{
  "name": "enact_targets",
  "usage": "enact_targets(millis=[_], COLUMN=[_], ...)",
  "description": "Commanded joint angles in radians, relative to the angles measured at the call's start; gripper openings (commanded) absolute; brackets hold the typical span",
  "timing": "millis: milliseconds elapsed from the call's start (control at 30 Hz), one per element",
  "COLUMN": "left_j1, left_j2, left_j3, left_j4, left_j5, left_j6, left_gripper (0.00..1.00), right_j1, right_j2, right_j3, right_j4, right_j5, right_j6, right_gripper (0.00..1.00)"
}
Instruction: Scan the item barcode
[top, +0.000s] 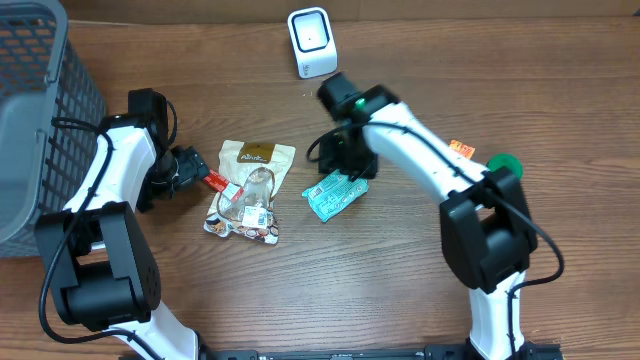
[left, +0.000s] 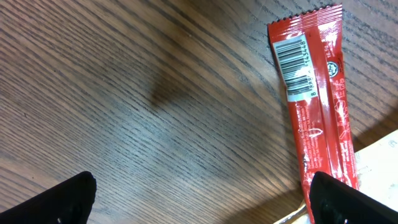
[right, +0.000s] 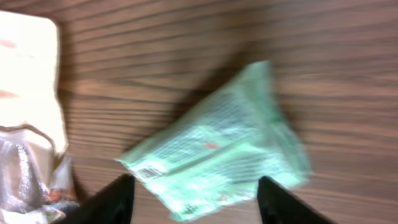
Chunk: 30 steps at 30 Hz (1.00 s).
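A white barcode scanner (top: 311, 42) stands at the back of the table. A green packet (top: 335, 193) lies flat on the wood. My right gripper (top: 349, 163) hovers just over it. In the right wrist view the green packet (right: 217, 149) is blurred, its barcode (right: 146, 172) near the left finger, and the right gripper (right: 193, 202) is open with a finger on each side. My left gripper (top: 192, 172) is open beside a red stick packet (top: 215, 182). In the left wrist view the red packet (left: 314, 93) shows its barcode (left: 292, 62), and its lower end lies by the right finger of the wide left gripper (left: 202, 196).
A pile of snack bags (top: 250, 190) lies between the two grippers, its beige bag (right: 28, 93) at the left of the right wrist view. A grey mesh basket (top: 40, 110) stands at the far left. An orange packet (top: 461, 148) and a green round item (top: 503, 163) lie at the right.
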Motion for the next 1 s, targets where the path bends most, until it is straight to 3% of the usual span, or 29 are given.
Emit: enact_targets(millis=[0,233,433,967], left_j1=[0.01,0.01,0.01,0.01], left_j2=[-0.002,-0.002,-0.002,-0.002], left_j3=[0.019,0.019,0.019,0.019], left_j4=[0.002,0.002,0.002,0.001], left_j5=[-0.021,-0.021,-0.021,-0.021], left_j6=[0.014,0.014,0.014,0.014], left_gripper=[1.0,1.0,1.0,1.0], right_j1=[-0.068,-0.12,-0.12,-0.119], right_j2=[-0.042,-0.042,-0.042,-0.041], right_j3=[0.02,-0.032,-0.081,-0.241], right_j4=[-0.054,-0.08,-0.018,0.172], right_j5=[0.002,-0.002,-0.037,-0.141], right_j6=[-0.068,-0.187,-0.189,-0.188], right_gripper=[0.68,0.67,0.66,0.48])
